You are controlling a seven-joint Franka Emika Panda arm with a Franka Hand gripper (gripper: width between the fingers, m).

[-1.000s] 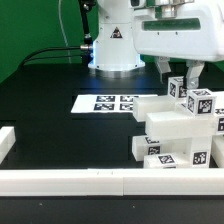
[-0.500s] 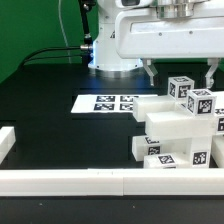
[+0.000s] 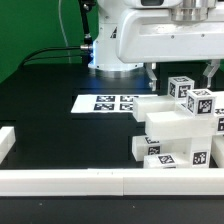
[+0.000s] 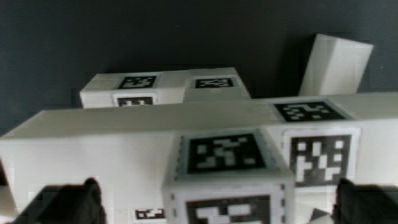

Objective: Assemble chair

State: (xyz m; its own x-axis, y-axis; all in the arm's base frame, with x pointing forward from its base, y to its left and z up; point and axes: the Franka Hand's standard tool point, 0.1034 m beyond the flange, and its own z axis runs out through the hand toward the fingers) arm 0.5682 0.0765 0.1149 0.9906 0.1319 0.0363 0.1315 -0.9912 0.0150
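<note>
Since the earlier frames I'd seen the gripper (image 3: 180, 73) turn in place; a sec ago its fingers sat low by the upper tagged blocks, now they hung just as low. The chair (image 3: 178, 125) pieces hadn't budged: a white blocky pile w/ black-and-white tags, sitting on the black table (image 3: 60, 125) at the exterior view's right, just behind the white border rail (image 3: 90, 180) & near the marker board (image 3: 105, 102). Claw was spread wide in the exterior view, one finger (image 3: 151, 74) on each side of the top blocks, touching nothing, holding nothing. Wrist view looked down on the chair (image 4: 214, 140): tagged white blocks close up, another upright white piece (image 4: 333, 65) behind, dark fingertips (image 4: 63, 203) at the frame edge, clear of the parts. Robot base (image 3: 112, 45) stood at the back of the table.
</note>
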